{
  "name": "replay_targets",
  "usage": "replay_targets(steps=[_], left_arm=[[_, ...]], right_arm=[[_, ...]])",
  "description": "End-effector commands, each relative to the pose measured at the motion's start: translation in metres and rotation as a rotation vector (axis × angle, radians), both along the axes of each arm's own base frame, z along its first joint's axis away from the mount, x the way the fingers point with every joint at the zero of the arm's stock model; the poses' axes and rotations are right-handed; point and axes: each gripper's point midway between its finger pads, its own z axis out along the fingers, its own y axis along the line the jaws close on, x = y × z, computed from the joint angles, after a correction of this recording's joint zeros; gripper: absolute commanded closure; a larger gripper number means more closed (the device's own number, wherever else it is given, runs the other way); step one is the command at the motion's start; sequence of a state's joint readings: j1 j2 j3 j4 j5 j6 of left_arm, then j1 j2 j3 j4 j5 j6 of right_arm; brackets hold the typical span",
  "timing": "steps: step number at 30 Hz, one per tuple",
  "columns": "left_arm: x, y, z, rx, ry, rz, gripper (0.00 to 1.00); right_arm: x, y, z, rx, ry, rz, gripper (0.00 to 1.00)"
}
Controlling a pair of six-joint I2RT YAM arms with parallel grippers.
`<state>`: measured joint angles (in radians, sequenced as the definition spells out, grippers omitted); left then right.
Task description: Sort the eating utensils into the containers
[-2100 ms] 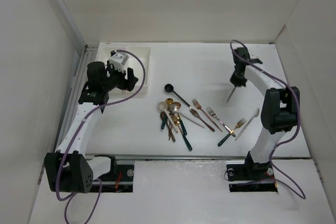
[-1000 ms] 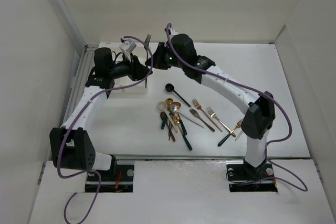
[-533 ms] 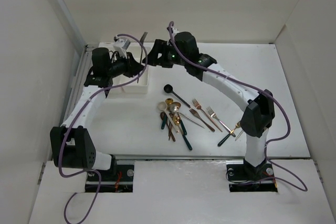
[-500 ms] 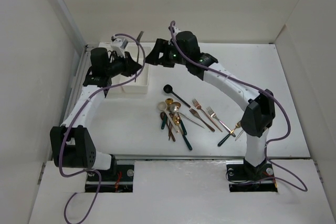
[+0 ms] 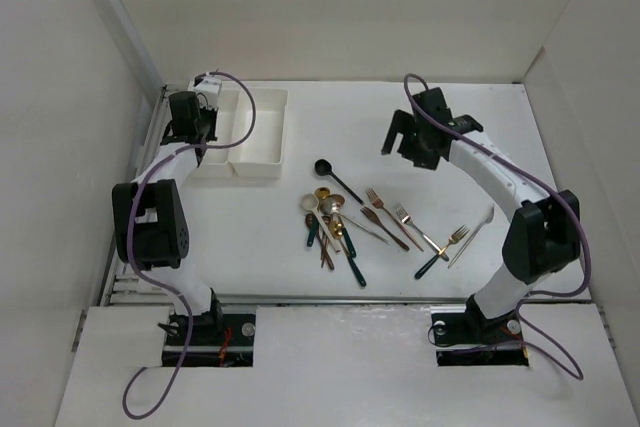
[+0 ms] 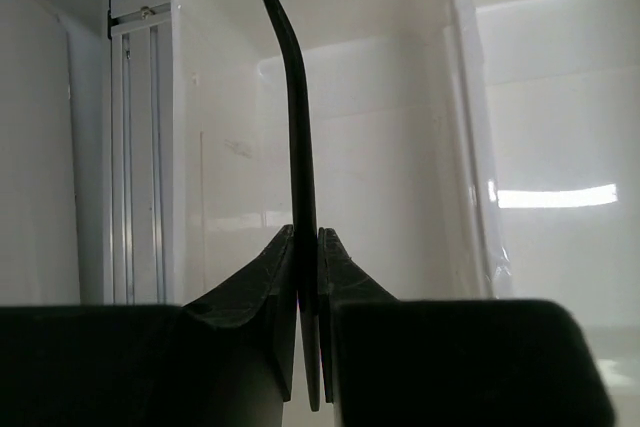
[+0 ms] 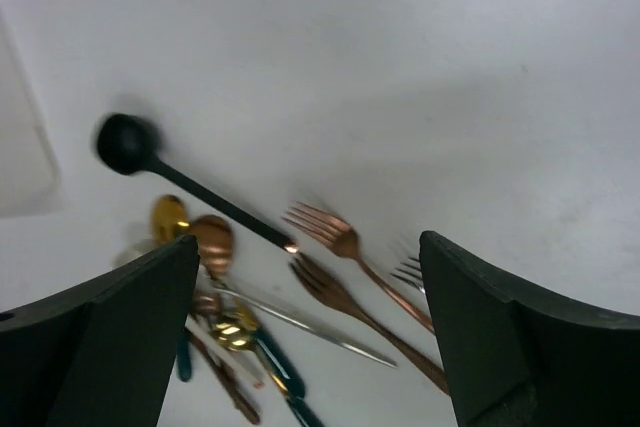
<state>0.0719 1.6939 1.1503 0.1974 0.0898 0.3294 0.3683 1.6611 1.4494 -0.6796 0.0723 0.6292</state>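
Note:
My left gripper is shut on a slim dark utensil, seen edge-on, whose free end reaches up over the left white container. From above, the left gripper sits at that container's far left corner, and the second container stands beside it. My right gripper is open and holds nothing, hovering over the table above the loose utensils. A black spoon and copper forks lie below it. In the top view the right gripper hangs at the far edge of the pile.
More utensils lie scattered: copper forks, a teal-handled gold fork and a silver spoon near the right arm's base. A metal rail runs along the left container. White walls enclose the table.
The right gripper let go of the dark utensil over the containers, opened and swung back right. The left gripper closed on the utensil and carried it to the left container.

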Motion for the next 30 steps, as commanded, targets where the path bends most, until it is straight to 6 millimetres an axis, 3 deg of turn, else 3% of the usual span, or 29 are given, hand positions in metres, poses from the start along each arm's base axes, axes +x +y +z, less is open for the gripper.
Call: replay_targets(steps=[1, 4, 5, 7, 9, 10, 12, 13, 17, 18, 19, 21, 23, 26, 27, 28, 30], left_arm=[[0.033, 0.014, 0.045, 0.106, -0.126, 0.017, 1.00], [0.028, 0.021, 0.023, 0.110, -0.071, 0.062, 1.00], [0.026, 0.025, 0.020, 0.105, -0.071, 0.097, 0.82], [0.018, 0.026, 0.004, 0.108, -0.034, 0.104, 0.66], [0.016, 0.025, 0.001, 0.083, -0.024, 0.115, 0.52], [0.015, 0.024, -0.001, 0.072, -0.016, 0.120, 0.39], [0.012, 0.021, -0.001, 0.048, -0.007, 0.117, 0.30], [0.014, 0.018, 0.009, 0.033, -0.025, 0.111, 0.27], [0.017, 0.015, 0.022, -0.021, -0.014, 0.129, 0.23], [0.021, 0.014, 0.034, -0.034, -0.029, 0.135, 0.23], [0.017, 0.014, 0.032, -0.034, 0.002, 0.135, 0.22], [0.018, 0.011, 0.042, -0.029, 0.004, 0.136, 0.22], [0.015, 0.003, 0.048, -0.015, 0.018, 0.121, 0.20], [0.015, 0.000, 0.063, -0.011, 0.010, 0.120, 0.20], [0.013, 0.000, 0.061, -0.011, 0.019, 0.120, 0.20], [0.015, 0.000, 0.075, -0.022, -0.007, 0.125, 0.20], [0.014, -0.011, 0.081, -0.048, -0.009, 0.097, 0.20]], right_arm=[[-0.036, -0.043, -0.026, -0.066, 0.115, -0.102, 0.06], [-0.063, -0.061, -0.053, -0.090, 0.210, -0.159, 0.20], [-0.069, -0.064, -0.056, -0.091, 0.224, -0.192, 0.26], [-0.090, -0.070, -0.073, -0.104, 0.289, -0.213, 0.30], [-0.105, -0.079, -0.079, -0.112, 0.323, -0.252, 0.38], [-0.117, -0.086, -0.088, -0.125, 0.359, -0.264, 0.41], [-0.130, -0.091, -0.089, -0.107, 0.377, -0.300, 0.44], [-0.138, -0.092, -0.091, -0.091, 0.400, -0.298, 0.46], [-0.176, -0.115, -0.116, -0.079, 0.494, -0.410, 0.47], [-0.179, -0.121, -0.118, -0.086, 0.495, -0.430, 0.47], [-0.181, -0.123, -0.118, -0.093, 0.499, -0.454, 0.50], [-0.173, -0.144, -0.110, -0.124, 0.486, -0.554, 0.47], [-0.164, -0.158, -0.105, -0.103, 0.470, -0.643, 0.36], [-0.148, -0.202, -0.093, -0.093, 0.405, -0.809, 0.31], [-0.146, -0.204, -0.092, -0.099, 0.394, -0.814, 0.30], [-0.147, -0.218, -0.095, -0.095, 0.401, -0.854, 0.30], [-0.160, -0.225, -0.109, -0.111, 0.462, -0.870, 0.33]])
